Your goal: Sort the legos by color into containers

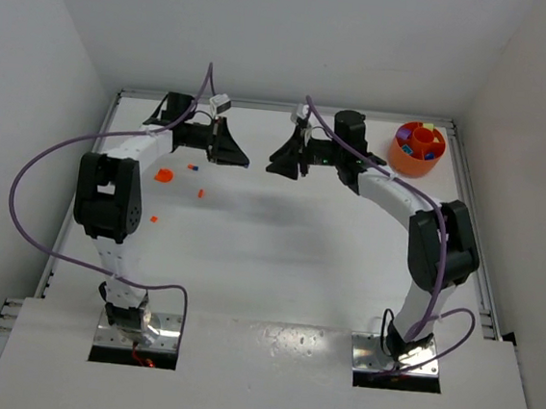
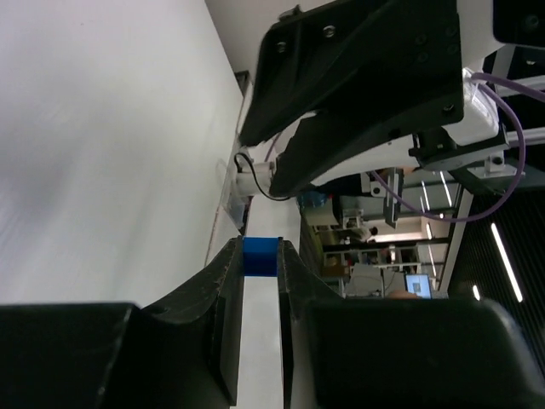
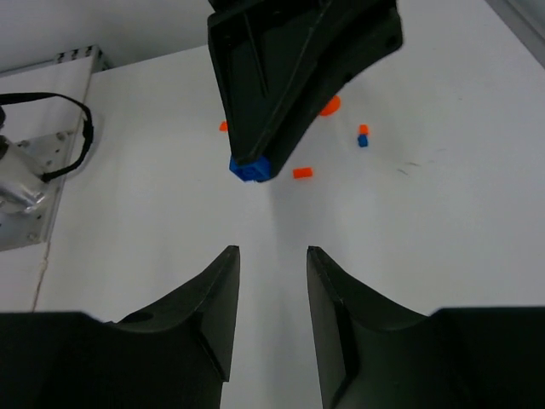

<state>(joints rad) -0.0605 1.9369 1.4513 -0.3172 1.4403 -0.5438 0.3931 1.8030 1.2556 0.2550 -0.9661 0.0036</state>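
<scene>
My left gripper (image 2: 261, 271) is shut on a small blue lego (image 2: 261, 256) pinched at its fingertips. It hovers over the back middle of the table. In the right wrist view that same blue lego (image 3: 251, 169) shows at the tip of the left gripper (image 3: 255, 158). My right gripper (image 3: 272, 252) faces it from a short distance, open with nothing between its fingers. From above, the left gripper (image 1: 241, 160) and right gripper (image 1: 273, 160) point at each other, tips apart. An orange container (image 1: 418, 149) with coloured bits inside stands at the back right.
Loose legos lie on the table at the left: an orange-red clump (image 1: 165, 175), a blue-and-red pair (image 1: 193, 168), and orange bits (image 1: 200, 194) (image 1: 153, 218). The right wrist view shows an orange brick (image 3: 302, 173) and a blue one (image 3: 363, 141) beyond the left gripper.
</scene>
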